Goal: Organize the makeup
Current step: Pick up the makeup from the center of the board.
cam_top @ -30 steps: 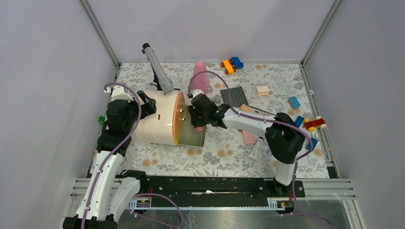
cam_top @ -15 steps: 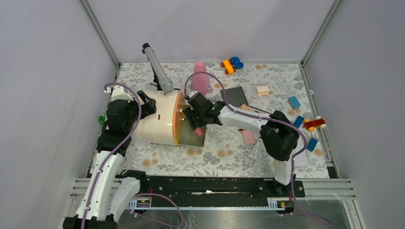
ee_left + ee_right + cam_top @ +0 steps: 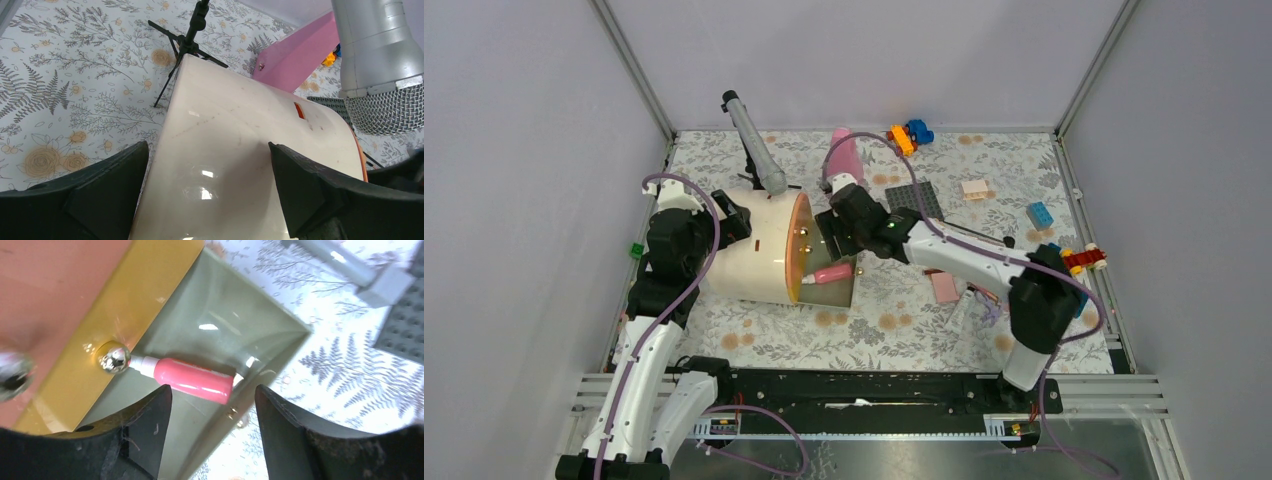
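The pink tube (image 3: 829, 273) (image 3: 192, 380) lies on its side in the grey-green tray (image 3: 836, 294) (image 3: 220, 325) that sticks out of the cream round case (image 3: 749, 255) (image 3: 240, 150). My right gripper (image 3: 826, 250) (image 3: 214, 390) hangs open just above the tray, and its fingers do not touch the tube. My left gripper (image 3: 729, 225) (image 3: 207, 146) is wide open over the case's curved wall, one finger on each side. A pink square compact (image 3: 944, 287) lies on the cloth below the right forearm.
A grey microphone (image 3: 754, 145) (image 3: 380, 65) on a tripod stands behind the case. A tall pink cone bottle (image 3: 842, 158) (image 3: 295, 55) and a dark studded plate (image 3: 914, 200) (image 3: 405, 325) sit behind the right gripper. Toy bricks (image 3: 1039, 213) are scattered at the right.
My right gripper has opened and let go of the pink tube, which now lies in the tray. The gripper has drawn back a little. The left arm has not moved.
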You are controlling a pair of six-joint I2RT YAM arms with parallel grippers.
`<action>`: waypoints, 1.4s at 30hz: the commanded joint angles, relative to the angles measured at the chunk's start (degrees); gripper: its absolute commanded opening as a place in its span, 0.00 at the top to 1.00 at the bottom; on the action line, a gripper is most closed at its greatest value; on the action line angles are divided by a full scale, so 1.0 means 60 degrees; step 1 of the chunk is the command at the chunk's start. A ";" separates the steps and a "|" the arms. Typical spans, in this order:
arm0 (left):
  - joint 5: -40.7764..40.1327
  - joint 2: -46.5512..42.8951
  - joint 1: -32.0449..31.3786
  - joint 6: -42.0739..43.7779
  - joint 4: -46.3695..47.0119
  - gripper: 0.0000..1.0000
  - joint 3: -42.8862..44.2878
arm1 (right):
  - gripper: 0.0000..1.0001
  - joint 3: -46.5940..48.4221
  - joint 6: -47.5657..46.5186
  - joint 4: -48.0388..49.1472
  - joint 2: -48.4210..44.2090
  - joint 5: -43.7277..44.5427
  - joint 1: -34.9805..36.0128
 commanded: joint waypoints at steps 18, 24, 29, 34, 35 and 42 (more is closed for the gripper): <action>0.0112 -0.0049 -0.0070 0.0306 -0.0754 0.01 -0.0236 | 0.13 -0.3950 0.1818 -0.2066 -0.5653 0.2857 -0.4145; 0.0119 0.0022 -0.0197 0.0305 -0.0754 0.01 -0.0235 | 0.09 -0.4324 0.2463 -0.2141 -0.5239 0.1485 -0.4716; 0.0066 -0.0088 -0.0265 0.0306 -0.0754 0.01 -0.0228 | 0.00 -0.4585 0.2370 -0.1924 -0.4937 0.0946 -0.4720; 0.0055 -0.0046 -0.0353 0.0306 -0.0769 0.01 -0.0230 | 0.00 -0.5107 0.2510 -0.1349 -0.4987 0.0668 -0.4711; 0.0044 -0.0045 -0.0369 0.0306 -0.0769 0.01 -0.0235 | 0.00 -0.5150 0.2526 -0.1294 -0.4974 0.0578 -0.4719; -0.0035 -0.0045 -0.0406 0.0306 -0.0779 0.01 -0.0214 | 0.00 -0.4398 0.2948 -0.1824 -0.4371 0.0444 -0.4709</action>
